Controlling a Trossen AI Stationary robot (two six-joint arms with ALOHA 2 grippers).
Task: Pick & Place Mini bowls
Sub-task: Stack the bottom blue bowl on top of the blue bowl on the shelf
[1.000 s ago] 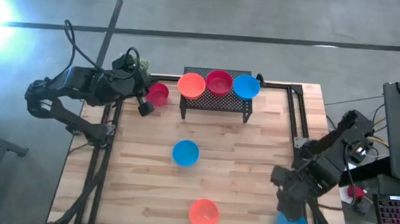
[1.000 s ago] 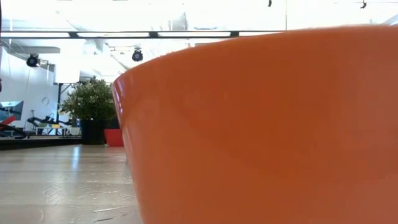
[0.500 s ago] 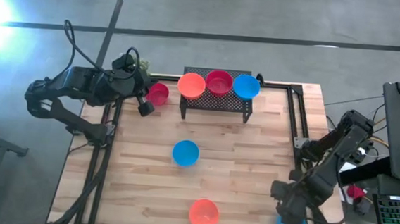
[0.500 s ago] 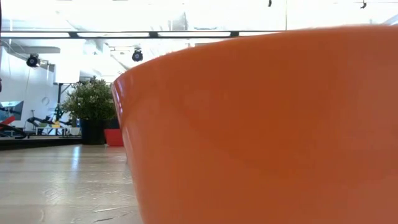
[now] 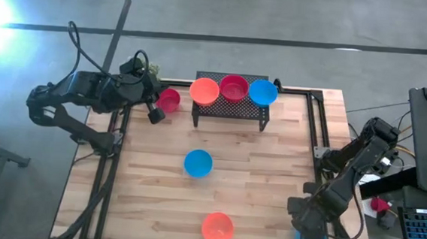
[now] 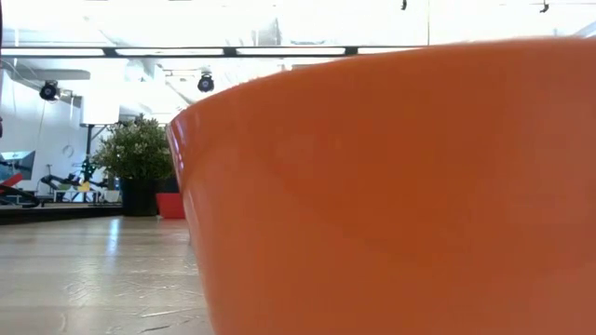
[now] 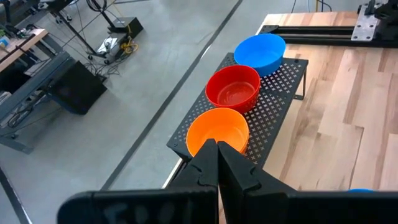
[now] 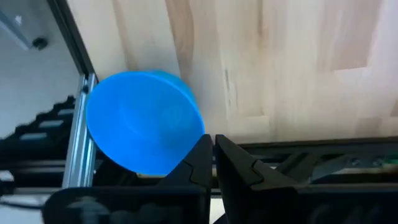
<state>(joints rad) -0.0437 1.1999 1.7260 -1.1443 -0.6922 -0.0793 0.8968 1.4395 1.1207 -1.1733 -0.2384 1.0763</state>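
In the high view, an orange bowl (image 5: 204, 91), a crimson bowl (image 5: 234, 88) and a blue bowl (image 5: 263, 92) stand in a row on the black mesh rack (image 5: 229, 109). Another crimson bowl (image 5: 169, 100) rests on the table at the far left, beside my left gripper (image 5: 154, 116), which is shut (image 7: 217, 149). A blue bowl (image 5: 197, 163) sits mid-table and an orange bowl (image 5: 217, 229) at the near edge, filling the low view (image 6: 391, 186). My right gripper (image 5: 308, 222) is shut (image 8: 211, 144), right by a blue bowl (image 8: 143, 121) at the near right corner. My right gripper comes from above at the corner blue bowl. Its shut fingers (image 8: 198, 158) stand right by the bowl's rim (image 8: 189, 134). Whether they touch it, I cannot tell. The bowl sits on the table's corner, partly over the metal frame rail.
The metal frame rail (image 8: 79, 155) runs along the table's right edge under the corner bowl. A small green plant (image 5: 154, 69) stands at the far left corner by the left arm. Bare wood lies between the rack and the near bowls.
My right gripper has moved toward the table's near edge, closing in over the blue bowl at the near right corner. The bowls have stayed where they were.
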